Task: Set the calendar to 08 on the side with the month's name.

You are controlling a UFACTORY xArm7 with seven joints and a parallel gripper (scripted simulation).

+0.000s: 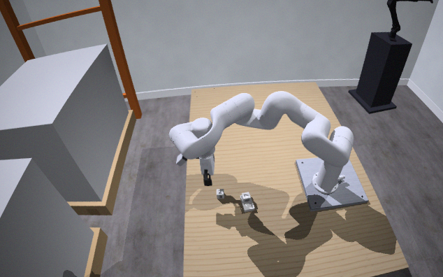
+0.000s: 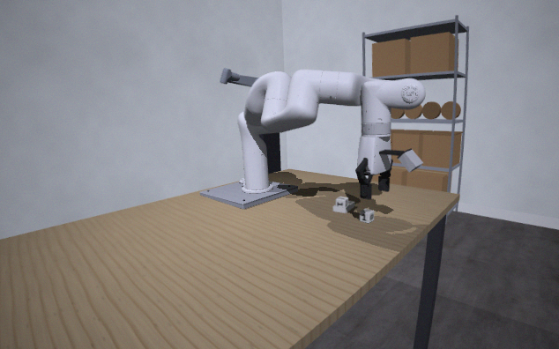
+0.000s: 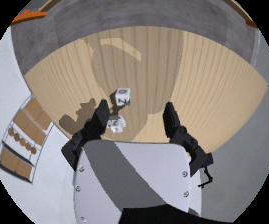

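The black two-finger gripper [image 1: 207, 178] [image 2: 375, 187] [image 3: 136, 107] has its jaws apart; it should centre above the small white numbered cube [image 1: 220, 194] [image 2: 367, 216] [image 3: 122, 97], then descend straight.

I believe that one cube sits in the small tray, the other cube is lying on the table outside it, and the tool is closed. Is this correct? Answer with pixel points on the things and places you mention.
Not fully: the tool [image 2: 375, 187] [image 3: 136, 107] is open, as the wrist view shows. The rest is right.

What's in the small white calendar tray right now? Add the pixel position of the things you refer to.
One white number cube [image 1: 246, 196] [image 2: 342, 203] sits in the white tray [image 1: 249, 207] [image 2: 340, 210]. The cube hides the floor beneath it and its own underside.
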